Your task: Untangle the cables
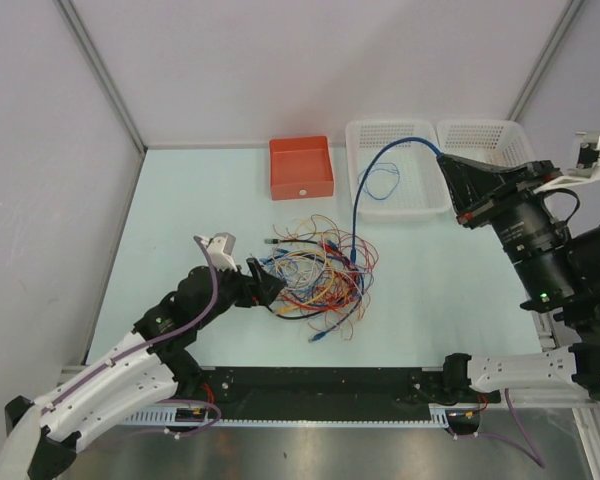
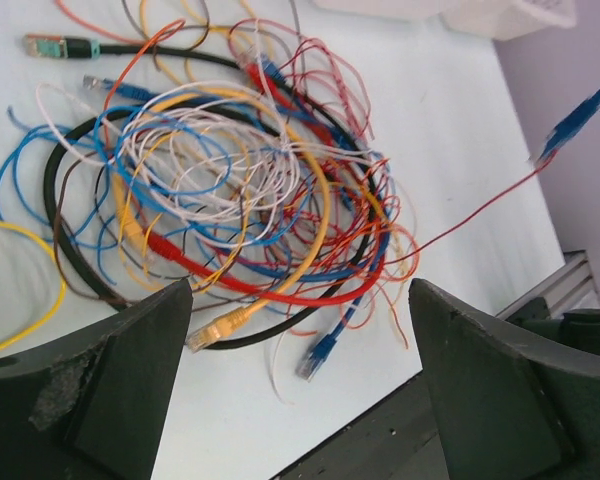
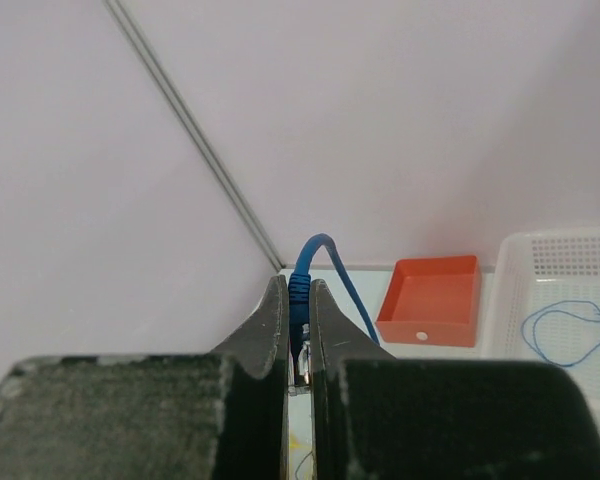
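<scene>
The cables (image 1: pixel 315 275) lie in one tangled heap of red, orange, yellow, blue, white and black wires mid-table. My left gripper (image 1: pixel 265 285) is open at the heap's left edge. In the left wrist view the heap (image 2: pixel 240 170) lies just beyond the open left gripper (image 2: pixel 300 370), with a yellow plug (image 2: pixel 212 330) and a blue plug (image 2: pixel 320 355) nearest. My right gripper (image 1: pixel 446 160) is raised over the baskets, shut on the plug end of a blue cable (image 1: pixel 365 180) that arcs down into the heap. In the right wrist view the right gripper (image 3: pixel 299 288) pinches the blue cable (image 3: pixel 315 250).
An orange bin (image 1: pixel 301 167) stands behind the heap. Two white mesh baskets (image 1: pixel 400 213) (image 1: pixel 480 130) stand at the back right; the left one holds a thin blue wire loop (image 1: pixel 380 182). The black front rail (image 1: pixel 320 385) runs along the near edge.
</scene>
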`<action>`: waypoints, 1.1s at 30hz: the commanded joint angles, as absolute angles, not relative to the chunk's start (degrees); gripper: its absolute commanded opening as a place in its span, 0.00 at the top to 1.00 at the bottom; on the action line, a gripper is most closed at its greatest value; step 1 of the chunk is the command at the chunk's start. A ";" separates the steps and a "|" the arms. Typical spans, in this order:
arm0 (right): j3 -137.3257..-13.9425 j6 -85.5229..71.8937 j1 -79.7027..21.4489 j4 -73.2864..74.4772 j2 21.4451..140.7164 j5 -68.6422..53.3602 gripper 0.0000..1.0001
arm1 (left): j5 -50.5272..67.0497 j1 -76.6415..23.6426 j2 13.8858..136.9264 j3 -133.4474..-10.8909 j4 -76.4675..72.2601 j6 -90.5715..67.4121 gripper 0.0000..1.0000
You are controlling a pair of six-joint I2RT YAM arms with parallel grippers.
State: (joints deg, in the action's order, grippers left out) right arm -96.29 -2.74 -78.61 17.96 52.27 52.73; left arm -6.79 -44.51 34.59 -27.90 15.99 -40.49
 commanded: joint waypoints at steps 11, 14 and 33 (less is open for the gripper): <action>-98.01 -13.52 -64.43 24.96 58.98 38.87 1.00 | -3.34 -44.91 34.19 -30.68 -2.08 -37.27 0.02; -96.07 -18.44 -63.20 25.75 58.80 34.47 1.00 | -3.43 -45.35 35.85 -28.66 -14.73 -34.64 0.01; -93.69 -34.28 -64.86 29.71 58.98 11.87 1.00 | -11.32 -49.92 58.45 -40.43 -40.61 -9.06 0.09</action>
State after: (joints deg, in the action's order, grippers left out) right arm -94.15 -32.47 -64.58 30.13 59.79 14.48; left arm -6.96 -49.41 57.39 -37.69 -36.45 -15.59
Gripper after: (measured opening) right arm 0.054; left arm 0.984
